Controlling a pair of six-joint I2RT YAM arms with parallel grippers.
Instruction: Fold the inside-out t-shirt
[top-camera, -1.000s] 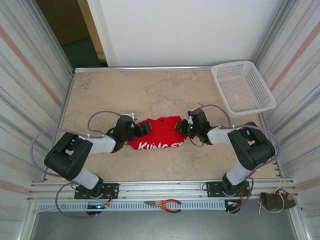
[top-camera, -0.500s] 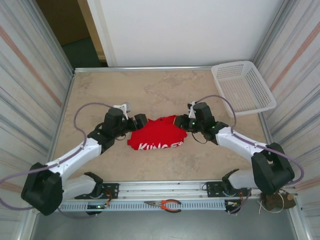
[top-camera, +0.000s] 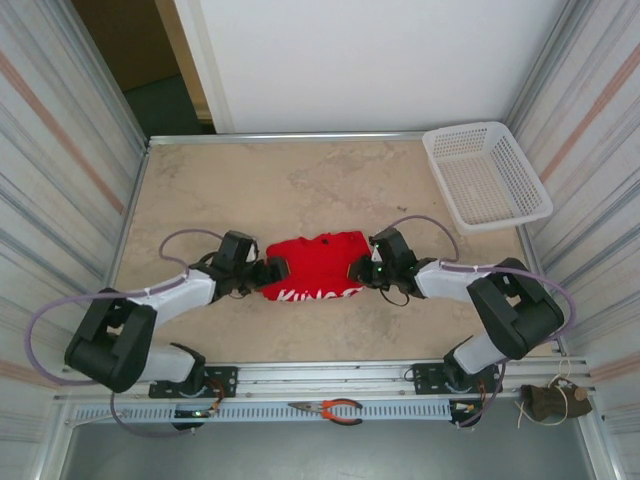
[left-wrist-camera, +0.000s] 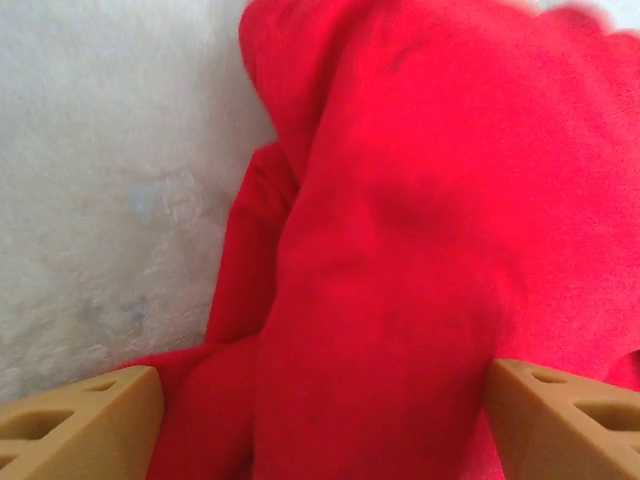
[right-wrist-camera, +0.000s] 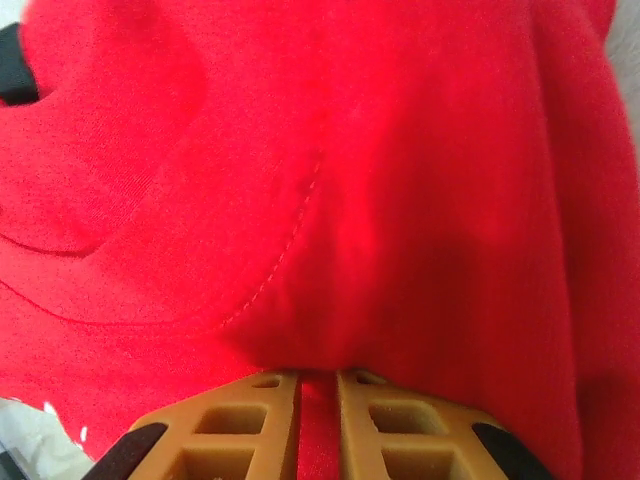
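Seen from above, both arms lie low, bent at the elbow and reaching toward the middle of the frame from either side. The left arm bends at lower left, its forearm running up and right to the left gripper. Its tan fingers stand wide apart (one in each bottom corner of the wrist view). The right arm bends at lower right, its forearm pointing left to the right gripper, whose jaws are pinched nearly together on a fold of the t-shirt.
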